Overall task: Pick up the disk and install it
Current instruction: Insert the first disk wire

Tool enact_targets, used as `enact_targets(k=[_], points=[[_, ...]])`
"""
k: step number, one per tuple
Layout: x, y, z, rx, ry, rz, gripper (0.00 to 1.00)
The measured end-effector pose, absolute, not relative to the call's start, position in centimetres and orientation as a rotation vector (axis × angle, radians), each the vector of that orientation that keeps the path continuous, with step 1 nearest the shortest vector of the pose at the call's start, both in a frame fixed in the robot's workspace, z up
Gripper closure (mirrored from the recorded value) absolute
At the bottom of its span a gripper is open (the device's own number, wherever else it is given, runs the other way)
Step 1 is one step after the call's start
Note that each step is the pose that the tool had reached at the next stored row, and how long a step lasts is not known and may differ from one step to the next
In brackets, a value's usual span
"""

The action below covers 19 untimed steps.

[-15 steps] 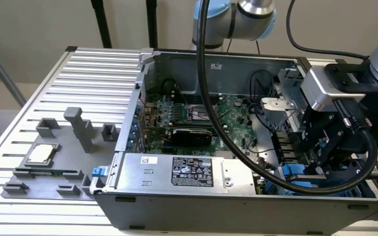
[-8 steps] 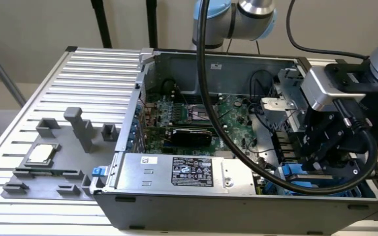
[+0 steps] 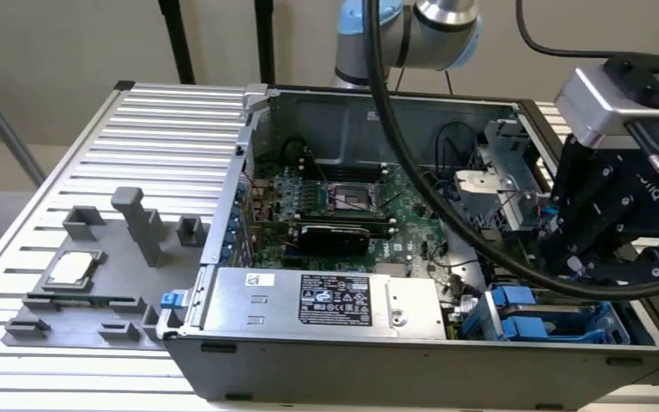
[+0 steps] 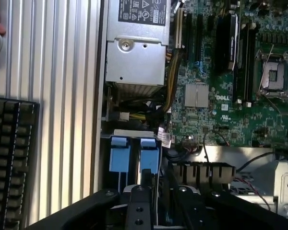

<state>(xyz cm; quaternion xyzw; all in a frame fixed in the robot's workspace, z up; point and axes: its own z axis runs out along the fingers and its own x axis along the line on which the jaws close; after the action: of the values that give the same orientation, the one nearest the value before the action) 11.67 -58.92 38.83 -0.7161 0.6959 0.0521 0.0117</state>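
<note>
Gripper (image 4: 161,194) is hovering low over the drive bay (image 3: 616,324); it is set to close, but I cannot tell whether it is gripping anything. The disk (image 4: 150,158) is standing on edge in that bay, in line with the gripper, blue frame end showing. It is sitting just beside a second blue-framed drive (image 4: 120,159). I am seeing the silver power supply (image 4: 134,62) near the bay and the green motherboard (image 4: 221,96) beside it. A black keyboard (image 4: 9,163) is lying on the slatted table (image 4: 62,96) outside the case (image 3: 421,369).
</note>
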Motion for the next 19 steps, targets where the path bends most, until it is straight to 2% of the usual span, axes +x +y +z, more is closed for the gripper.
enact_targets(k=[8, 19], points=[[15.2, -58.8, 39.0, -2.232, 2.169, 0.164, 1.00], [17.7, -57.2, 37.0, -2.233, 2.168, 0.164, 1.00]])
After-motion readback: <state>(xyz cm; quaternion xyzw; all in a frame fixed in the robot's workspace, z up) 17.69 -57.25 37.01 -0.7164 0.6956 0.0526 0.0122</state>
